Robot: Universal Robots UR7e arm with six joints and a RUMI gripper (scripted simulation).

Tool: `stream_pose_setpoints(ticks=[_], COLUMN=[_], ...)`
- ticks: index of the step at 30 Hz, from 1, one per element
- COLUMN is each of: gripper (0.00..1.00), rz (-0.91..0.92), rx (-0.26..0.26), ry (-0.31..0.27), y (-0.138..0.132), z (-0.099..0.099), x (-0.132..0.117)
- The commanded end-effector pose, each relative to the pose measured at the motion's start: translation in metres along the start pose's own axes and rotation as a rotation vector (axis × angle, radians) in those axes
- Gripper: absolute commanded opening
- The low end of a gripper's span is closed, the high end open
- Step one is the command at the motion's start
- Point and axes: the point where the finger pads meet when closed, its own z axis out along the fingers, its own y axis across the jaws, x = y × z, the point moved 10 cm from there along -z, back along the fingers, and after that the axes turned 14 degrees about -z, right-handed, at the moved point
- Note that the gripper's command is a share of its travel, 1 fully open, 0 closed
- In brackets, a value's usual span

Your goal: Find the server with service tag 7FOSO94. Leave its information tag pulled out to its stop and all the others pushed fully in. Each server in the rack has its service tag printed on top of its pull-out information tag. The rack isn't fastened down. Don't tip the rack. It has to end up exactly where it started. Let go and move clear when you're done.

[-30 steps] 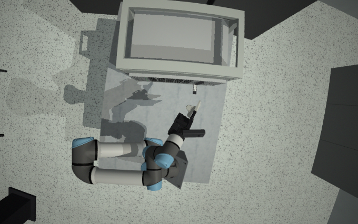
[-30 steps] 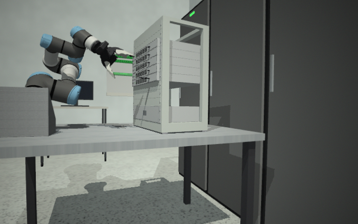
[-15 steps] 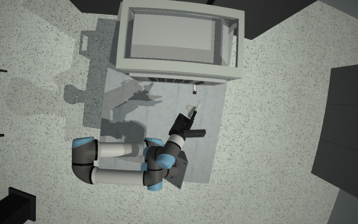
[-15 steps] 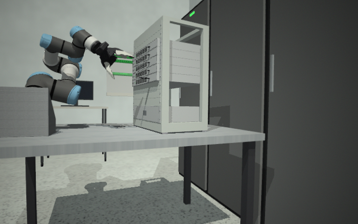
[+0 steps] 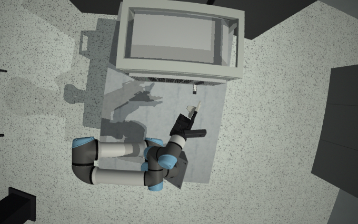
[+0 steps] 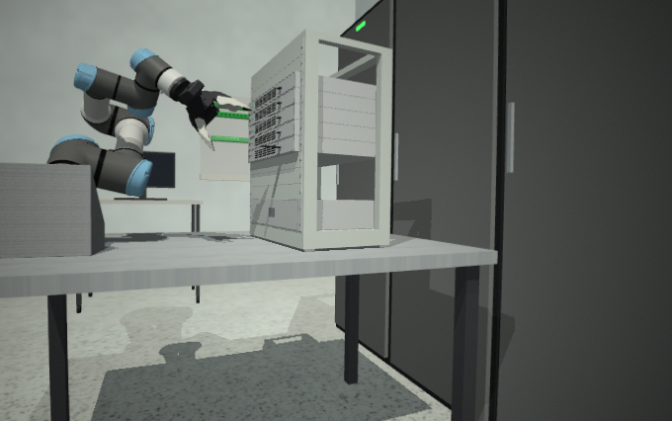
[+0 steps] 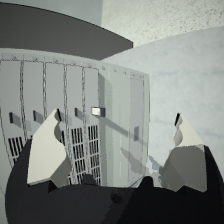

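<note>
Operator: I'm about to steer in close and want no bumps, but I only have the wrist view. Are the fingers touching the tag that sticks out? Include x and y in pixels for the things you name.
Observer: No. The top view shows a gap between the gripper (image 5: 195,104) (image 6: 231,128) (image 7: 118,114) and the protruding tag (image 5: 194,89) (image 6: 272,146) (image 7: 98,111).

Operator: Which grilled server is it on, top or bottom?

Observer: Bottom, by the exterior view.

Operator: And how is the rack standing?

Observer: In the exterior view, the rack (image 5: 179,69) (image 6: 310,148) (image 7: 146,100) stands upright on the table (image 5: 208,105) (image 6: 396,253) (image 7: 190,95).
</note>
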Motion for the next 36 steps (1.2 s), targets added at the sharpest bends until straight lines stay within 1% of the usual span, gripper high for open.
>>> stream_pose_setpoints(ticks=[1,36], gripper=[1.00,1.00], rz=[-0.001,-0.009], rx=[0.000,-0.001], ry=[-0.006,-0.069], y=[0.001,0.017], z=[0.001,0.009], x=[0.001,0.004])
